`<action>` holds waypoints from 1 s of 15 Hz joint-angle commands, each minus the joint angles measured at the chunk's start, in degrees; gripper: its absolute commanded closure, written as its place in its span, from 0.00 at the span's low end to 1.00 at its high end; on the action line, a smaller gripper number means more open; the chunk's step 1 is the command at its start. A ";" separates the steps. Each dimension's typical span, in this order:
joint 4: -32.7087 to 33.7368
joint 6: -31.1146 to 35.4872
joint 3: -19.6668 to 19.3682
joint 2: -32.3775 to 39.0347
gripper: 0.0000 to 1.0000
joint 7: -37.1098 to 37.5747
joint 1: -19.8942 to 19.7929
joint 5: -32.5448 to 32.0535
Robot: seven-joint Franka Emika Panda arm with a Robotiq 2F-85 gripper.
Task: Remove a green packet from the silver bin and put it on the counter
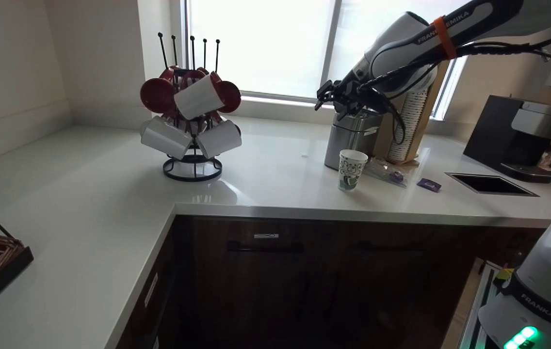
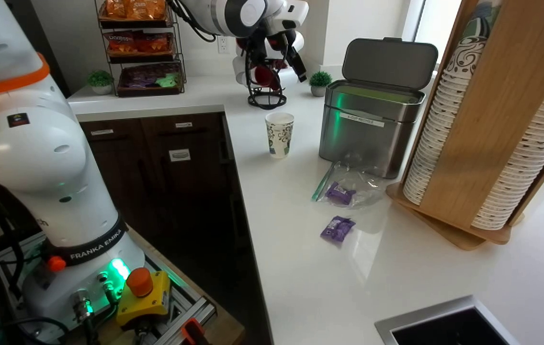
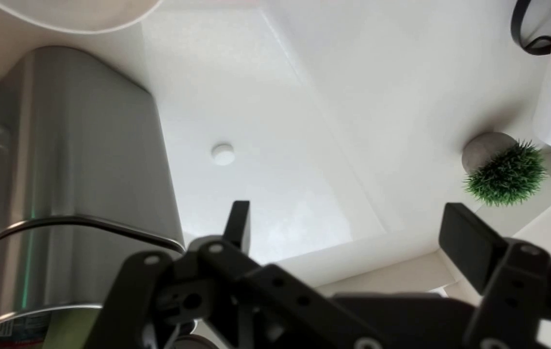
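Note:
The silver bin point(image 2: 358, 139) stands on the pale counter point(image 2: 291, 268) with its grey lid point(image 2: 389, 62) raised. Inside its mouth, in the wrist view, shows a pale green surface point(image 3: 69, 329); I cannot tell whether this is the green packet or part of the bin's inside. My gripper point(image 3: 346, 218) is open, its two black fingers wide apart with nothing between them. In the wrist view the silver bin point(image 3: 101, 145) lies at the left, close to the left finger, and the gap looks onto bare counter and wall. An exterior view has the gripper point(image 1: 330, 111) up around the bin's top.
A paper cup point(image 2: 279, 136) stands before the bin. Purple packets point(image 2: 338, 229) lie nearby, one in a clear bag. A wooden cup dispenser point(image 2: 492, 134) adjoins the bin. Beyond are a mug rack point(image 1: 193, 116), a small plant point(image 3: 503, 169) and a snack rack point(image 2: 142, 60).

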 commanded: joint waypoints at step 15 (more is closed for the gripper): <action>-0.94 -16.48 -9.79 -13.20 0.00 -7.21 0.03 -1.83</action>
